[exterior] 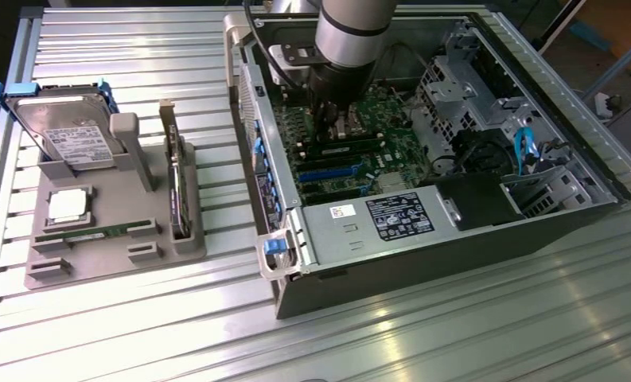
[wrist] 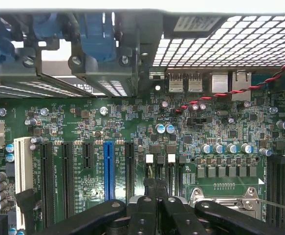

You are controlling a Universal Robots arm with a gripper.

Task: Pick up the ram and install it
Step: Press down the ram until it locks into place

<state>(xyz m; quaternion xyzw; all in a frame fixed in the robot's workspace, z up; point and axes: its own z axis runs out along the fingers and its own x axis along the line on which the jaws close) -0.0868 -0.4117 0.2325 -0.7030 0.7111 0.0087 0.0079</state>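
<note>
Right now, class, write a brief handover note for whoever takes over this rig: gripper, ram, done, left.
The gripper is shut, with nothing seen in it, low over the motherboard inside the case.
One ram stick lies flat in the tray, to the exterior view's left of the case. A long strip, possibly ram, sits on the motherboard by the gripper.
Done: possibly one stick placed; I cannot tell whether it is seated.
Left: the tray's ram stick is not picked up.

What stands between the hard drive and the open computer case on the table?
In the exterior view, a dark expansion card stands on edge in the grey holder, between the hard drive and the computer case.
</note>
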